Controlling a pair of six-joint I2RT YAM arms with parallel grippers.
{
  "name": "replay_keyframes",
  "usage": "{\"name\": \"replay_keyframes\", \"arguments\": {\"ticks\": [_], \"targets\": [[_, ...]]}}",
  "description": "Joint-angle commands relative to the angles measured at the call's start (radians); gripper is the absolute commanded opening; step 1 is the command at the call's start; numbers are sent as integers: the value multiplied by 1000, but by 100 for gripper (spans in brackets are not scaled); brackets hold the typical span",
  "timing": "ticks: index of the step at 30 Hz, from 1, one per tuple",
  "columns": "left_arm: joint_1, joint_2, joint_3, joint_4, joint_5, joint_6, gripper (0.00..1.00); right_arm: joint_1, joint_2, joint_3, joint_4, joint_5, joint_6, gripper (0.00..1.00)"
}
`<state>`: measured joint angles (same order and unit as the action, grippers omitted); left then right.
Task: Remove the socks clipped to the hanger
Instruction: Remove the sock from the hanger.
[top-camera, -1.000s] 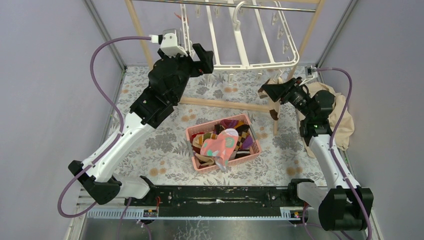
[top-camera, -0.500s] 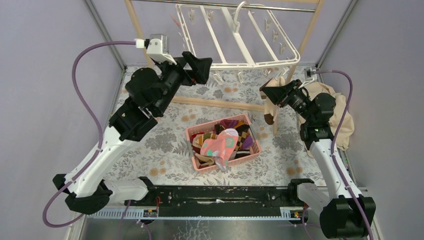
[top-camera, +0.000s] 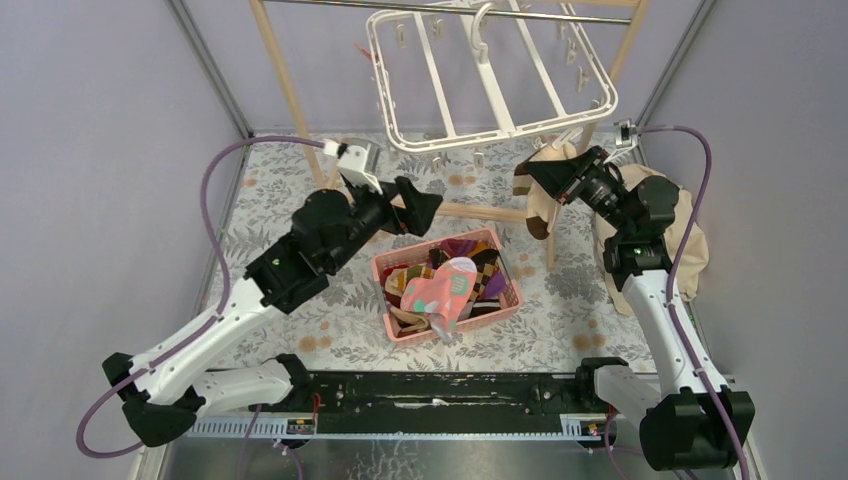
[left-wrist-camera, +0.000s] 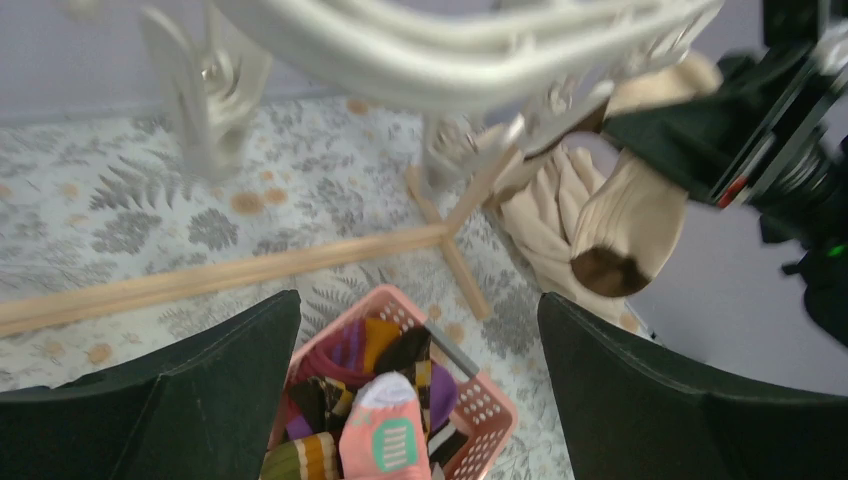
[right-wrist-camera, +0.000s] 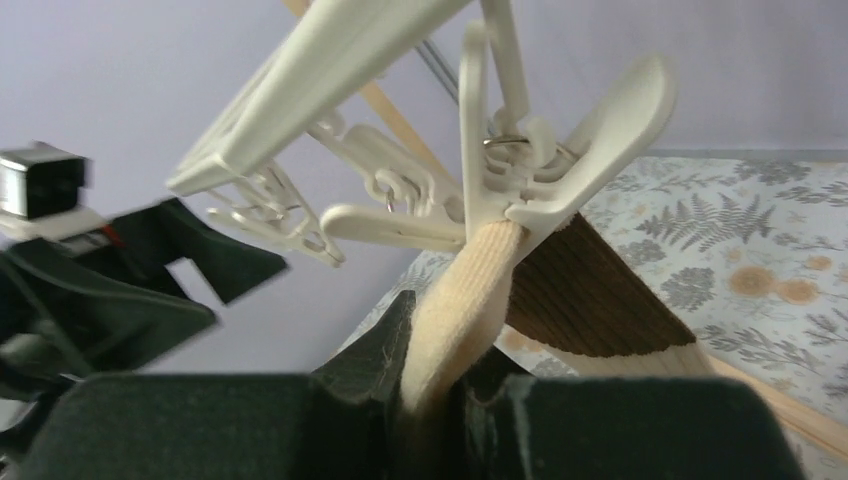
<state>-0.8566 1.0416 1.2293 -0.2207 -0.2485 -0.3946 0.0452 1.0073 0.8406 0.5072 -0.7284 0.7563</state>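
The white hanger (top-camera: 490, 80) hangs from the top rail, with small clips along its edges. One cream sock with a brown toe (top-camera: 540, 190) is held by a clip (right-wrist-camera: 560, 170) at the hanger's near right corner. My right gripper (top-camera: 545, 178) is shut on this sock (right-wrist-camera: 470, 290) just below the clip. My left gripper (top-camera: 422, 205) is open and empty, below the hanger's near left side and just above the far corner of the pink basket (top-camera: 400, 252). In the left wrist view the gripper (left-wrist-camera: 420, 400) frames the basket (left-wrist-camera: 500, 405) with several socks (left-wrist-camera: 385, 430) in it.
The wooden frame's floor rail (top-camera: 480, 211) runs behind the basket, and its uprights (top-camera: 280, 70) rise at both sides. A large beige cloth (top-camera: 690, 240) lies at the right wall. Grey walls close in left and right.
My left arm has moved away from the hanger's near left corner and dropped towards the basket. The hanger has swung to the right. My right gripper has just closed on the cream sock.
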Motion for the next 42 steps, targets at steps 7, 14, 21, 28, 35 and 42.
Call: {"name": "replay_keyframes", "arguments": {"ticks": [7,14,21,28,35,42], "targets": [[-52,43,-234,402,90,8,98,7,15,137,111,-139,161,17],[-114,181,-273,717,98,129,99,7,17,148,140,-179,230,17],[-140,330,-221,864,105,210,99,7,19,144,159,-192,251,17],[-144,411,-207,979,88,258,99,7,16,136,184,-207,271,17],[-142,504,-129,1011,90,287,61,7,8,124,203,-220,287,16],[-141,517,-74,922,112,284,0,7,-3,121,173,-224,261,17]]}}
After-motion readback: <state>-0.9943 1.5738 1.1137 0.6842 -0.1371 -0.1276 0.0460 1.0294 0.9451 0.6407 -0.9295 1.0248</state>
